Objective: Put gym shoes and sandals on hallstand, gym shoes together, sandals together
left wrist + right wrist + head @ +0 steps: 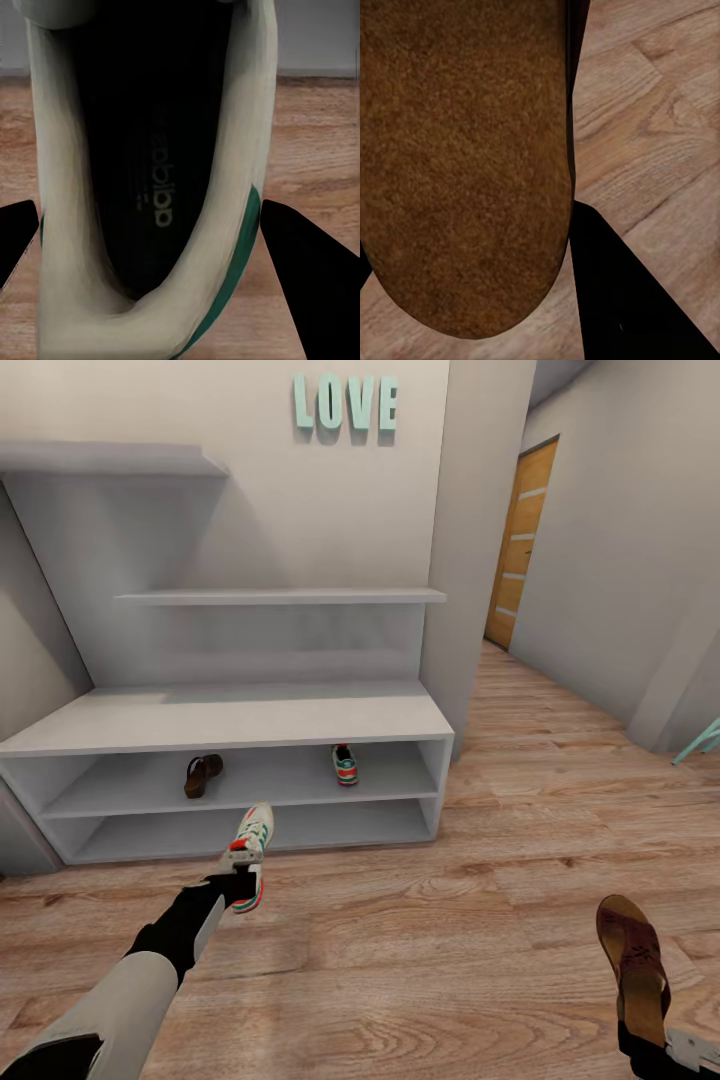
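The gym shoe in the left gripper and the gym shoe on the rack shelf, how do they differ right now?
The gym shoe in the left gripper is held off the shelves, in front of the hallstand; the gym shoe on the shelf rests inside the upper open shelf, toward its right end. The held one looks larger because it is nearer the camera. Both are off-white with green and red-orange accents.
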Tool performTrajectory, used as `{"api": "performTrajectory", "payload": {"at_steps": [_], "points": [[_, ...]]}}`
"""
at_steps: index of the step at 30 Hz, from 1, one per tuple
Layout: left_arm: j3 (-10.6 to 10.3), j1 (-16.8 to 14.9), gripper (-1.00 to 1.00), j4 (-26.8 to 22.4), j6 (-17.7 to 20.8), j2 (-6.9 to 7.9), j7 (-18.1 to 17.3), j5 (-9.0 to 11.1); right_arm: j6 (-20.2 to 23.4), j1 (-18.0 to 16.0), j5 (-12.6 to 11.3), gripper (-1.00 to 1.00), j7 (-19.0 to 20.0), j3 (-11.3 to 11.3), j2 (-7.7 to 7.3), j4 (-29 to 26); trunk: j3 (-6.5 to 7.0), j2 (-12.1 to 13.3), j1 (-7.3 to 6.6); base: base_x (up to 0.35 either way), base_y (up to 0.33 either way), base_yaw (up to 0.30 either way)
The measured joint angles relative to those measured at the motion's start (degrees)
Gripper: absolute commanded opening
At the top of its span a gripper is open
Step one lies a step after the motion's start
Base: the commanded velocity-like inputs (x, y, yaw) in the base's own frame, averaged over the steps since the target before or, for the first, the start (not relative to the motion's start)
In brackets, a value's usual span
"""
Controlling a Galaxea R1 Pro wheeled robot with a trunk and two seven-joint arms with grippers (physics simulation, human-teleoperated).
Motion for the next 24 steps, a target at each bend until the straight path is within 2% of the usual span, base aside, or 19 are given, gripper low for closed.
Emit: {"api": "performTrajectory", "payload": {"at_steps": [3,4,7,11,16,20,24], "points": [[-0.5,0.1,-1.0,-1.3,1.0,-0.05,0.0,0.0,0.0,0.0,0.0,-1.0,0.0,0.0,0.03,-0.2,0.0,0.0,0.0,0.0,0.0,0.0],[-0.6,-0.3,-1.0,-1.9,3.4,-0.11,0.1,0.1,0.0,0.0,0.0,-1.0,0.0,-0.1,-0.01,-0.3,-0.22,-0.4,0.22,0.0,0.0,0.0],[-0.6,-0.5,-1.0,-3.8,4.5,-0.24,0.1,0.1,0.0,0.0,0.0,-1.0,0.0,-0.2,-0.01,-0.3,-0.96,-1.6,0.87,0.0,0.0,0.0],[-0.6,-1.8,-1.0,-7.3,9.4,-0.35,0.1,0.1,0.0,0.0,0.0,-1.0,0.0,-0.2,-0.02,-0.3,-2.04,-3.2,1.75,0.0,0.0,0.0],[-0.5,-2.1,-1.0,-10.6,11.3,-0.47,0.1,0.1,0.0,0.0,0.0,-1.0,0.0,-0.3,-0.02,-0.3,-2.86,-4.0,2.2,0.0,0.0,0.0],[-0.7,-2.1,-1.0,-12.4,13.5,-0.53,0.1,0.1,0.0,0.0,0.1,-1.0,0.0,-0.3,-0.08,-0.3,-3.04,-4.0,2.2,0.0,0.0,0.0],[-0.9,-1.6,-1.0,-13.1,14.1,-0.52,0.1,0.1,0.0,0.0,0.1,-1.0,0.0,-0.3,-0.1,-0.3,-3.07,-4.0,2.19,0.04,0.0,0.0]]}}
